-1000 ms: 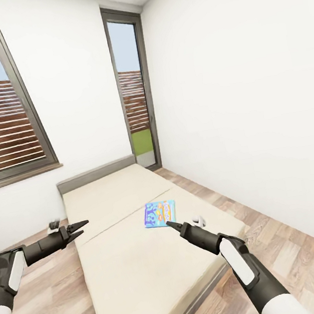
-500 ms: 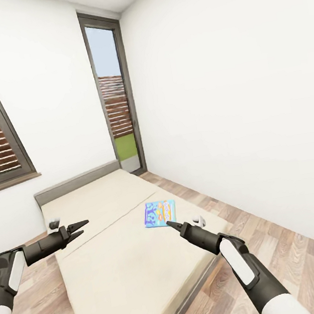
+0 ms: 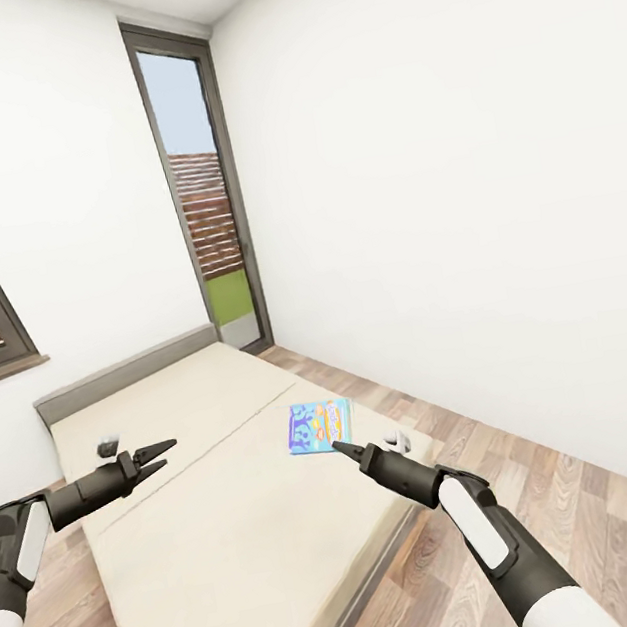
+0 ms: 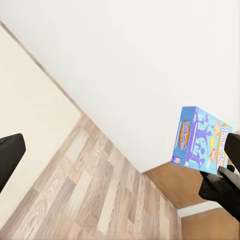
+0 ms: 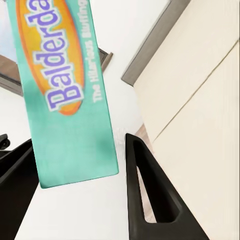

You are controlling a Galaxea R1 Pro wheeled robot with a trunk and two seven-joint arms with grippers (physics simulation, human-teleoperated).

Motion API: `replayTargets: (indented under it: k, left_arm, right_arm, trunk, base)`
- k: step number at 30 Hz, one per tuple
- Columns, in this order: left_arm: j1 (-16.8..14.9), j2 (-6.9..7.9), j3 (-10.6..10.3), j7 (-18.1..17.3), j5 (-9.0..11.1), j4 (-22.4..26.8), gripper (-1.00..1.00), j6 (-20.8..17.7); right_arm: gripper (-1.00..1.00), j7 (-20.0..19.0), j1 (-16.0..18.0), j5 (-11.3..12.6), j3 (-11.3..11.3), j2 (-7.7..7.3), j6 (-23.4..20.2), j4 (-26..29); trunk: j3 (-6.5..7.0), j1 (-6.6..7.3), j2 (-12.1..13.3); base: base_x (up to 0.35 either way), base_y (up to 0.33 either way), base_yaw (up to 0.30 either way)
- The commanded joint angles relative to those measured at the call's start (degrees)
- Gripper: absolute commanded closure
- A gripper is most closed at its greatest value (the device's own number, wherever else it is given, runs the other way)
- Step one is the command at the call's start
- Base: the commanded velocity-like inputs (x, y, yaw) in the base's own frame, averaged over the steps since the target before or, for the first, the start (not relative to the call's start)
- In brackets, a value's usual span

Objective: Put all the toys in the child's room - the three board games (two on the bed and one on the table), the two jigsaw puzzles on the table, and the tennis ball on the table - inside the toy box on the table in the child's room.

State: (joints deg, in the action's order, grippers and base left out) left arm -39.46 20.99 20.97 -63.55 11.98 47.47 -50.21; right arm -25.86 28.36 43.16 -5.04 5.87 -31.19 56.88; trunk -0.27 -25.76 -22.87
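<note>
Gripping board game (image 3: 319, 426), seemingly, right fingers (image 3: 347, 447).

Bright, even, shadowless daylight; renders are sharp, with wide-angle stretching towards the edges.

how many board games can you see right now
1. A blue board game is gripped at its edge by the right pincer, held above the bed. Another could be out of frame; the visible mattress carries none.
</note>
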Motion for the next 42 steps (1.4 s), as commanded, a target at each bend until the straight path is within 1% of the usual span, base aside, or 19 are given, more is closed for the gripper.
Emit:
replayTargets:
  k: [1,24,31,42]
  left_arm:
    - [0.00,0.02,0.02,-0.08,0.15,-0.01,-1.00,-0.33]
    - [0.00,0.02,-0.05,0.00,0.15,-0.01,-1.00,-0.33]
    - [0.00,0.02,-0.05,0.01,0.15,-0.01,-1.00,-0.33]
    - [0.00,-0.03,-0.05,0.07,0.15,-0.01,-1.00,-0.33]
  right_arm:
    - [1.00,0.02,0.03,0.43,0.07,0.02,-0.36,-0.01]
    - [1.00,0.04,0.03,0.44,0.12,0.02,-0.36,-0.03]
    - [1.00,0.03,0.03,0.44,0.12,0.02,-0.36,-0.06]
    - [1.00,0.11,0.03,0.44,0.12,0.02,-0.35,-0.10]
  trunk:
    - [-0.07,-0.02,-0.05]
    - [-0.86,-0.02,-0.05]
    - [-1.08,-0.02,-0.05]
    - [-1.42,-0.02,-0.05]
  base:
    - [0.000,0.000,-0.253]
    - [0.000,0.000,-0.257]
    - [0.000,-0.082,-0.260]
    - [0.000,-0.009,-0.260]
